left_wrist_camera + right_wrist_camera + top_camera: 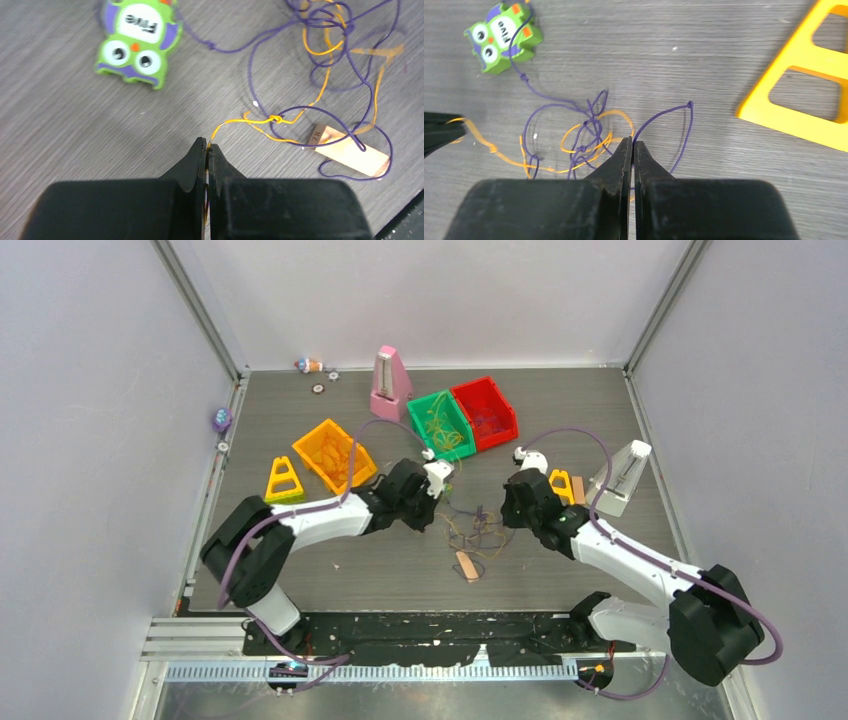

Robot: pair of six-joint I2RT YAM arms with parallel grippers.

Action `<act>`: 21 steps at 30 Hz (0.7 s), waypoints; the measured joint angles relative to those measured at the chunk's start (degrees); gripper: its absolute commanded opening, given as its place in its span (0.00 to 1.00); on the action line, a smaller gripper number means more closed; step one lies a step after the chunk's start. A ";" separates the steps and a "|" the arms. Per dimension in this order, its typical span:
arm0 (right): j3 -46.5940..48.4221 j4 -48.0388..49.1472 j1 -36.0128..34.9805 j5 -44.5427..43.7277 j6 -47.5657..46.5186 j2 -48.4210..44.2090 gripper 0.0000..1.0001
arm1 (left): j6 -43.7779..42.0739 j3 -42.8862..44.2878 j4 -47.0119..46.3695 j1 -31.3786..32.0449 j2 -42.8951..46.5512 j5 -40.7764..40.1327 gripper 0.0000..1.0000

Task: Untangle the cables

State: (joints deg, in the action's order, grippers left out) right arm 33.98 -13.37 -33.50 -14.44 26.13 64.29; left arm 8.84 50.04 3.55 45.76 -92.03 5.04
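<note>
Where orange crosses purple, cables (275,119) knotted, loops tangled.

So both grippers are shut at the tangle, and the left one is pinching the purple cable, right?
Not quite: the left gripper is shut on the orange cable, not the purple cable. The left wrist view shows the orange strand running into its closed fingertips. Both grippers are indeed shut; the purple strand leads into the right gripper instead.
</note>
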 measured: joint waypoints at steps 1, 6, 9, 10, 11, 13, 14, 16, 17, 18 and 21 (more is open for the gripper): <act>0.00 -0.59 0.35 -1.33 0.22 -0.83 0.05 | 0.22 -1.66 -0.96 -0.02 1.99 -1.42 0.00; -1.09 -2.91 3.17 -7.32 3.28 -7.72 0.05 | 4.24 -8.87 -5.40 -1.55 11.15 -10.47 0.00; -3.76 -3.67 4.76 -12.35 6.03 -16.90 0.05 | 9.20 -13.49 -7.26 -7.23 16.83 -15.74 0.00; -4.37 -4.15 5.05 -14.01 7.04 -19.65 0.05 | 10.91 -15.15 -7.80 -9.75 18.78 -17.35 0.00; -4.72 -4.61 5.22 -15.41 7.78 -21.44 0.05 | 12.39 -16.46 -7.98 -11.63 20.44 -18.53 0.00; -5.22 -5.95 5.33 -19.06 9.81 -24.96 0.05 | 15.93 -20.09 -8.48 -15.78 24.72 -21.53 0.00; -5.40 -6.32 5.38 -20.26 10.56 -25.90 0.05 | 17.11 -21.53 -8.48 -16.87 26.62 -22.95 0.00; -5.49 -7.89 5.42 -23.23 12.11 -27.61 0.05 | 19.37 -23.91 -8.46 -17.35 30.27 -25.70 0.00; -5.49 -8.63 5.53 -24.37 12.61 -28.02 0.05 | 20.00 -24.55 -8.44 -17.35 31.43 -26.84 0.00; -5.49 -9.42 5.70 -25.77 13.18 -28.22 0.05 | 20.79 -25.05 -8.46 -17.33 32.44 -28.11 0.00; -5.49 -10.95 5.97 -28.00 14.01 -28.28 0.05 | 22.32 -25.33 -8.39 -17.42 33.86 -31.47 0.00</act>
State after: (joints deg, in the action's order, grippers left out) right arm 28.49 -24.32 -27.53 -42.44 40.14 36.01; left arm 31.16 24.71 -4.84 28.34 -58.17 -26.44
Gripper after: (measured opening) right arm 0.068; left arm 0.004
